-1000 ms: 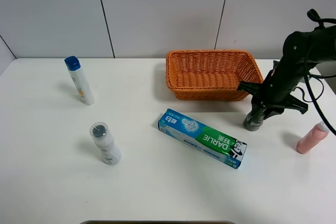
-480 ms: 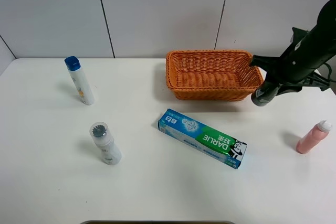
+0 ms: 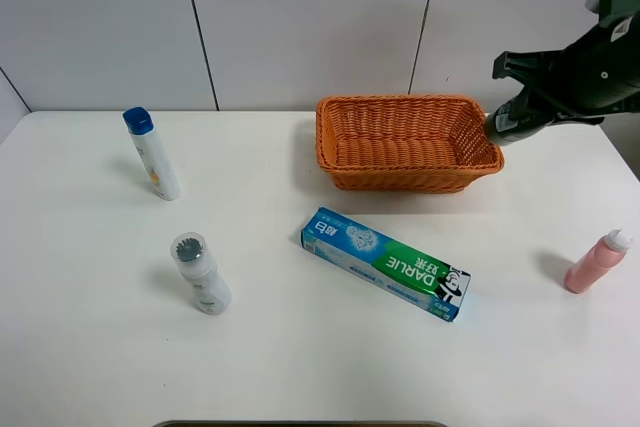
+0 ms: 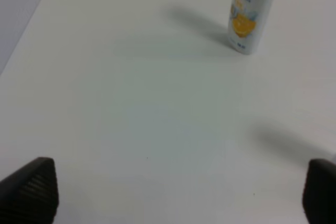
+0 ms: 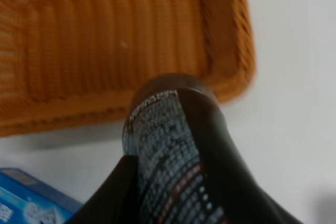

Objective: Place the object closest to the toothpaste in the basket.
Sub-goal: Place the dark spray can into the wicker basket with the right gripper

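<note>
The blue and green toothpaste box (image 3: pixel 385 262) lies flat on the white table, in front of the orange wicker basket (image 3: pixel 400 179). My right gripper (image 3: pixel 535 102) is shut on a dark bottle (image 3: pixel 510 125) and holds it in the air, tilted, over the basket's right end. In the right wrist view the dark bottle (image 5: pixel 173 145) fills the middle, with the basket (image 5: pixel 105 40) beyond it and a corner of the toothpaste box (image 5: pixel 21 198) at the side. My left gripper (image 4: pixel 176 198) is open and empty above bare table; it is out of the high view.
A white bottle with a blue cap (image 3: pixel 152 153) stands at the far left and also shows in the left wrist view (image 4: pixel 252 9). A grey-capped bottle (image 3: pixel 200 273) stands at the front left. A pink bottle (image 3: pixel 595 262) stands at the right edge.
My right gripper has lifted the dark bottle off the table to the right of the toothpaste and carried it up and back to the basket's right end. Nothing else moved.
</note>
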{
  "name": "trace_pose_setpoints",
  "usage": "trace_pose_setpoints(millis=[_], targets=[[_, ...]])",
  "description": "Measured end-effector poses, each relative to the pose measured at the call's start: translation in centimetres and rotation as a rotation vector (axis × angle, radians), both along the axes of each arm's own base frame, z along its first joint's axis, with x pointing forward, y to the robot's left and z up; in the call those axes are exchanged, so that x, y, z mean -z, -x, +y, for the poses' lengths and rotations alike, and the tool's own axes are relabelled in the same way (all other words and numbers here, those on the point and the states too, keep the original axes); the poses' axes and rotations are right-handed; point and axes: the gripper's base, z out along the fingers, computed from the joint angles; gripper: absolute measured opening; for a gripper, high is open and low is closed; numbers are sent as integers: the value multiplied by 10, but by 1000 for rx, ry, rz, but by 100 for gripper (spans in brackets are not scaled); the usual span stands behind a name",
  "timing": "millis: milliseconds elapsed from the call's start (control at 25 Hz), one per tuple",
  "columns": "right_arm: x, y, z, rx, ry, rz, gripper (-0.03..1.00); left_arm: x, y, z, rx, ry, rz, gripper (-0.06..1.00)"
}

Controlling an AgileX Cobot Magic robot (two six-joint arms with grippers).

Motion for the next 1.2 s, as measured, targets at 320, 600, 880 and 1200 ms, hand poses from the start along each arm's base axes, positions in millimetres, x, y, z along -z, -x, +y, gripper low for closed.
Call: trace_pose_setpoints(millis=[320,600,880,1200], targets=[[-29,-21,18,-92,16,-159,35,0,0,0,0,0,0,94],[-4,-59,37,-157,53,-99,35,0,0,0,0,0,0,94],[28,-101,51,-196,83,-42,35,0,0,0,0,0,0,94],[65,-137,60,-235,118,7,35,0,0,0,0,0,0,94]])
